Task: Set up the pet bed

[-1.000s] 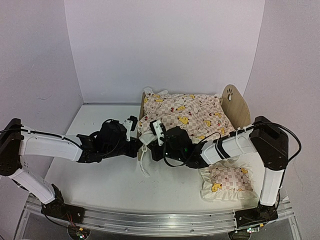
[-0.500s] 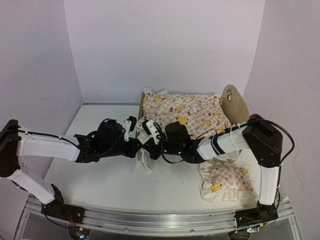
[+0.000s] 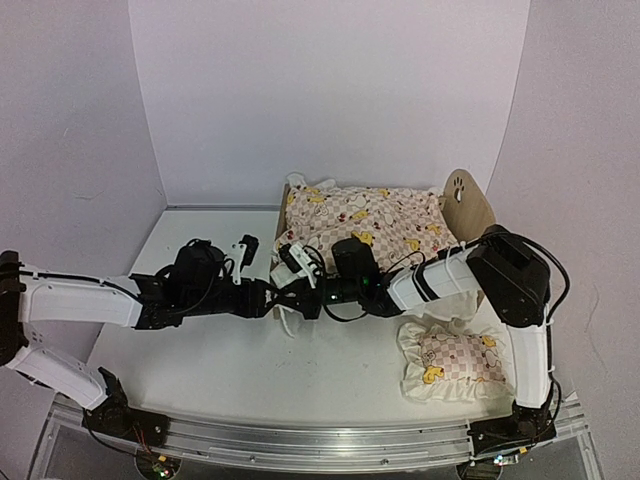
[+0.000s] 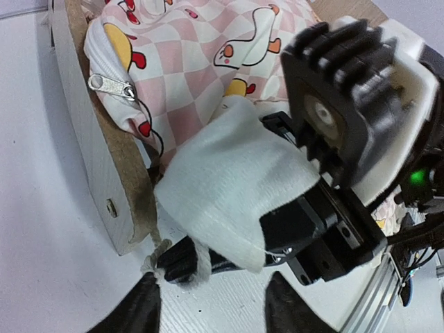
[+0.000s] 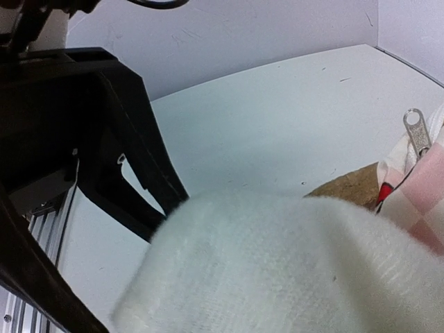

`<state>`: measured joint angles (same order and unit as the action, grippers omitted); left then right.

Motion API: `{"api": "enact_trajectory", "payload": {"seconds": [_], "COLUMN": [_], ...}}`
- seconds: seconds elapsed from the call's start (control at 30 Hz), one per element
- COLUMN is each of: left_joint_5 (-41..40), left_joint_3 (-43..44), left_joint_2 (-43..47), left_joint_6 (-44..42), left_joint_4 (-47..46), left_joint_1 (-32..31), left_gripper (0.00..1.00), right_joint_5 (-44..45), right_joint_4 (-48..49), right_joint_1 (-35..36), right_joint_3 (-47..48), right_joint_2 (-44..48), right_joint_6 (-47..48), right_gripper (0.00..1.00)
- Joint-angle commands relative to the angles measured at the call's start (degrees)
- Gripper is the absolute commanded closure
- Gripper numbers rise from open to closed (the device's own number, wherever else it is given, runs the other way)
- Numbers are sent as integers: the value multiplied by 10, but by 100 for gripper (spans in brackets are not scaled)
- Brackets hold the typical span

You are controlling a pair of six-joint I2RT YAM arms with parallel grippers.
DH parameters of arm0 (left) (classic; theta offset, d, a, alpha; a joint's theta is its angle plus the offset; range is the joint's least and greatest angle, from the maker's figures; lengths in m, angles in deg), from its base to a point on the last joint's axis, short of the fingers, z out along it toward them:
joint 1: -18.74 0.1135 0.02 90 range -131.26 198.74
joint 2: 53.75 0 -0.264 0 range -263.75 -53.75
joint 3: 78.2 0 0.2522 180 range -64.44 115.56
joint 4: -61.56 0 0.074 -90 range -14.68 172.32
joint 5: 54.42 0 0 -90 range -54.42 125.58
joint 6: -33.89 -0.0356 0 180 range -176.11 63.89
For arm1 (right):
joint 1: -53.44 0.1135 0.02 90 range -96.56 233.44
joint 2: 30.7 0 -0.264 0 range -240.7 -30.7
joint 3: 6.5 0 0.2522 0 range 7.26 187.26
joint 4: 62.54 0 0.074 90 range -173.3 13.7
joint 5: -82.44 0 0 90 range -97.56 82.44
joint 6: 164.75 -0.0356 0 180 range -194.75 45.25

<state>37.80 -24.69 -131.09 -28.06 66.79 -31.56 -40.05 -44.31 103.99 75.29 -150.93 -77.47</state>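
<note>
The pet bed, a light-wood frame with a paw-print headboard (image 3: pixel 466 212), stands at the back right. A frilled checked cartoon quilt (image 3: pixel 372 224) lies over it. The low footboard (image 4: pixel 90 159) shows in the left wrist view, with the quilt's zipper pull (image 4: pixel 111 85) above it. My right gripper (image 4: pixel 177 260) is shut on a white cord at the footboard corner, and the quilt's white underside (image 5: pixel 277 270) is draped over it, hiding its jaws in its own view. My left gripper (image 4: pixel 211 310) faces it just off the footboard corner, open, with nothing in it.
A small matching frilled pillow (image 3: pixel 455 360) lies on the white table at the front right, beside the right arm's base. White walls enclose the back and both sides. Both arms meet in front of the footboard (image 3: pixel 282 262).
My left gripper has opened, let go of the white cord and drawn back to the left. My right gripper, still shut on the cord, has shifted a little left.
</note>
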Motion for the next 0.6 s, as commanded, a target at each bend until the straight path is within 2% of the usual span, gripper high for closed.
{"api": "enact_trajectory", "payload": {"seconds": [0.0,0.07,0.17,0.2,0.27,0.37,0.43,0.57], "left_joint_5": [2,2,54,66,88,148,181,182], "left_joint_3": [-40,-58,-60,-58,-55,-59,-67,-77], "left_joint_2": [77,100,98,91,68,16,-10,-30], "left_joint_6": [-12,2,61,94,173,281,341,403], "left_joint_4": [-24,-26,-28,-27,-29,-82,-148,-208], "left_joint_1": [15,45,90,99,109,111,111,111], "left_gripper": [39,36,39,41,53,60,61,56], "right_joint_5": [-28,-30,-34,-34,-28,-23,-23,-24], "right_joint_4": [15,10,-4,-8,-13,-24,-27,-30], "right_joint_1": [-17,-19,-19,-19,-19,-19,-19,-19], "right_joint_3": [38,41,48,49,50,54,55,56], "right_joint_2": [-12,-14,-14,-14,-13,-12,-11,-9], "right_joint_6": [14,15,21,22,22,44,46,46], "right_gripper": [100,100,100,100,100,100,100,100]}}
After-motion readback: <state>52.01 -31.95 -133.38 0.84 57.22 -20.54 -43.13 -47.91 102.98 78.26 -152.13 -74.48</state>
